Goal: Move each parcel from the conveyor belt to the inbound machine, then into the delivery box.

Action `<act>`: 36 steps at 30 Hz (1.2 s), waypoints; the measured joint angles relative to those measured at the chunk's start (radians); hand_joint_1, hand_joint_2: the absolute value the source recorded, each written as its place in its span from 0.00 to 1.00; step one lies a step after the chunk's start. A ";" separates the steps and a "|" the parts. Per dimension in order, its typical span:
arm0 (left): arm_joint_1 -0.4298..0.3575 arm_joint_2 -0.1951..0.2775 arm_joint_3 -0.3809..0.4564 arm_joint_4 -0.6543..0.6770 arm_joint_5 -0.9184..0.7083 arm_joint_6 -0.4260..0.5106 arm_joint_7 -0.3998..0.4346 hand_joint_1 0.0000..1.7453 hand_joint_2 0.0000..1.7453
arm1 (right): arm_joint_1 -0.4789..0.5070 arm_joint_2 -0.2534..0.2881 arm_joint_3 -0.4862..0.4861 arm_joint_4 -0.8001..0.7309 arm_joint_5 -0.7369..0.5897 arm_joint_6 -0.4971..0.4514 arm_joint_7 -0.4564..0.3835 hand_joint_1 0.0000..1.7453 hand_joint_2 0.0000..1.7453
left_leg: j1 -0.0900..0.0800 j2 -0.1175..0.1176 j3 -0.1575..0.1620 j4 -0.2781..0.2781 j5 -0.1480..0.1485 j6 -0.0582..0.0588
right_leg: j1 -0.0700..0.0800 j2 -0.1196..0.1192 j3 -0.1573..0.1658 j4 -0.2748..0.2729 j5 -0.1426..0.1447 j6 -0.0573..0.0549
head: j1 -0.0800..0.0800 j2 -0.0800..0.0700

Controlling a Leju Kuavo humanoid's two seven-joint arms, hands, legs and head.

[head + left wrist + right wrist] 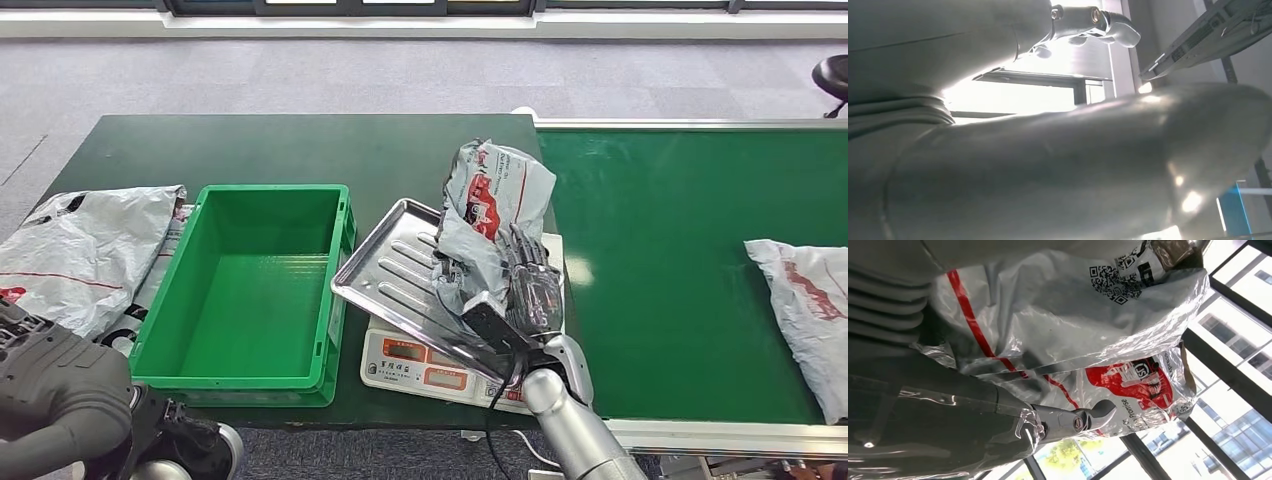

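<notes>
Silver right hand raised over scale tray, fingers open against upright parcel.

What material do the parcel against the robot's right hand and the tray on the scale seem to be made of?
The grey-white parcel with red print, against the right hand, looks like thin glossy plastic film: it crinkles and shines. The ribbed silver tray on the white scale looks like polished metal, probably steel, with mirror-like reflections.
</notes>
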 joint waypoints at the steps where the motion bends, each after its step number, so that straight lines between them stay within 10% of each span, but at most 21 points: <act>1: 0.001 0.000 0.000 0.002 0.000 0.000 0.000 0.00 0.00 | 0.010 0.000 0.002 -0.012 0.006 -0.002 0.000 0.00 0.00 | 0.000 0.000 0.000 0.000 0.000 0.000 | 0.000 0.000 0.000 0.000 0.000 0.000 | 0.000 0.000; 20: 0.073 -0.016 -0.004 0.026 -0.098 0.000 0.000 0.00 0.00 | 0.369 -0.004 0.095 -0.632 0.082 0.066 0.076 0.00 0.00 | 0.000 0.001 -0.002 0.000 -0.002 0.000 | 0.000 0.000 -0.002 0.000 -0.002 -0.001 | 0.000 0.000; 24: 0.078 -0.024 -0.004 0.038 -0.115 0.000 0.000 0.00 0.00 | 0.399 -0.005 0.095 -0.702 0.075 0.061 0.063 0.00 1.00 | 0.000 0.001 -0.002 0.000 -0.002 0.000 | 0.000 0.001 -0.002 -0.001 -0.002 -0.001 | 0.000 0.000; 36: 0.081 -0.024 -0.022 0.109 -0.113 0.000 0.000 0.00 0.00 | 0.495 -0.004 0.095 -0.899 -0.005 -0.086 -0.106 0.00 1.00 | 0.000 0.001 -0.002 0.000 -0.002 0.000 | 0.000 0.001 -0.002 -0.001 -0.002 -0.001 | 0.000 0.000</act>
